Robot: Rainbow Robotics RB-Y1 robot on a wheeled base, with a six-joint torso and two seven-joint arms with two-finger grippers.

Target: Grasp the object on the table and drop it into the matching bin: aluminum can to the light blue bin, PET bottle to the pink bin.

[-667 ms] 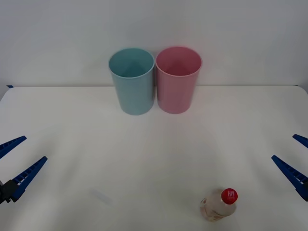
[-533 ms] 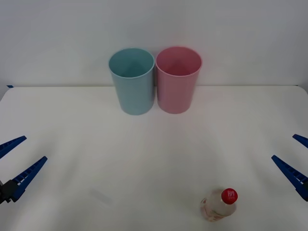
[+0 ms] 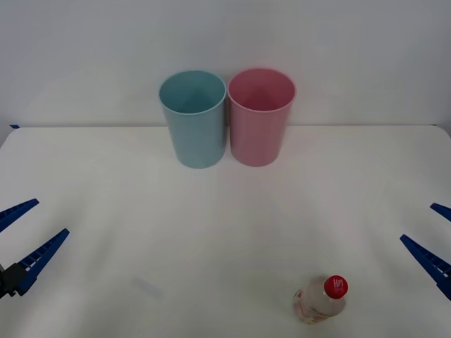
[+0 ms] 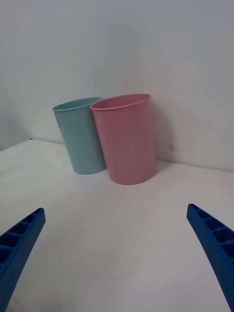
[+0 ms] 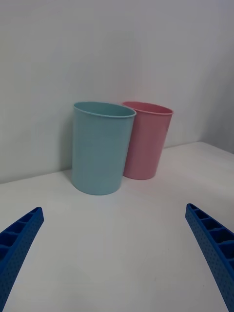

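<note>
Near the right claw point(image 3: 431, 243), PET bottle point(image 3: 320, 301) stands.

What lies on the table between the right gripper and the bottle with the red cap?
Nothing: in the front view, only bare white tabletop separates the right gripper from the small clear plastic bottle.

plain white wall point(image 3: 352, 42) behind.

White marking on the bottle's red cap point(image 3: 337, 285), too small to read
</note>
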